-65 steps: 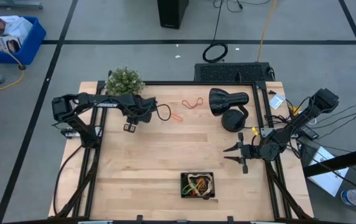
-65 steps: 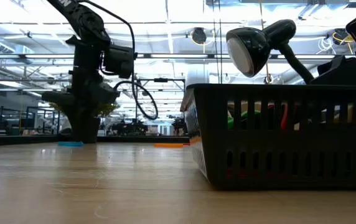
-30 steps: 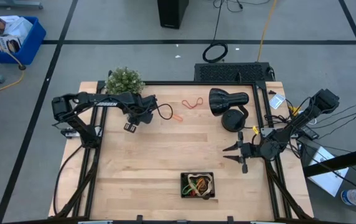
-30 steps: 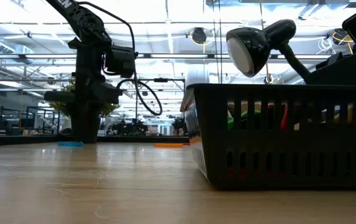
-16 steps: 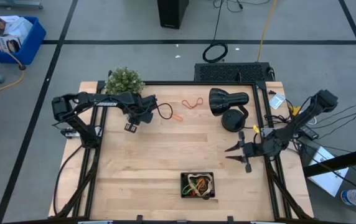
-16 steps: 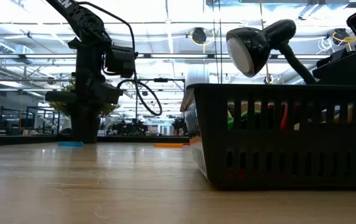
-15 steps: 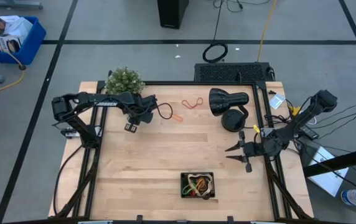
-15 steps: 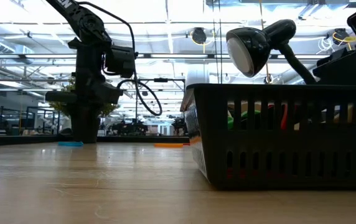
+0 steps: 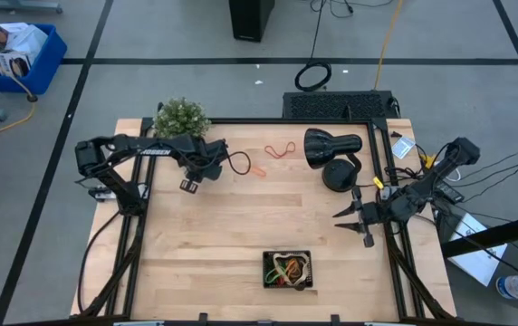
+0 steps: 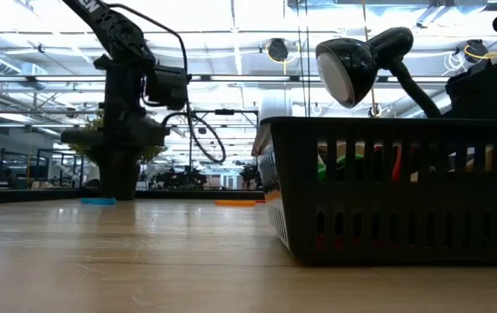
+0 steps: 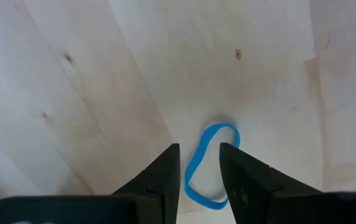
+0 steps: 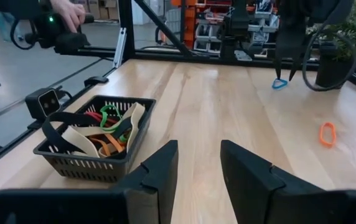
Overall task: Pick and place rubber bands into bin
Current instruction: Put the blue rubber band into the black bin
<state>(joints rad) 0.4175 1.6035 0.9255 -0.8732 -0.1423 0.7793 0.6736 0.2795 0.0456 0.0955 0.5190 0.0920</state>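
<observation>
From above: the left gripper (image 9: 187,185) hangs over the back-left of the counter (image 9: 241,235) near the potted plant (image 9: 182,118), while the right gripper (image 9: 353,226) sits by the right edge, jaws spread and empty. The bin (image 9: 288,271) is at the front middle with bands inside. An orange band (image 9: 257,169) and a red band (image 9: 282,149) lie loose near the lamp (image 9: 331,149)

Low view: bin (image 10: 396,187) fills the right side, lamp (image 10: 357,61) behind it

Left wrist: jaws a little apart, straddling a blue rubber band (image 11: 208,165) flat on the wood, can't tell if they touch it

Right wrist: bin (image 12: 94,137) ahead holding tan, green, red and black bands, orange band (image 12: 327,133) off on its own
</observation>
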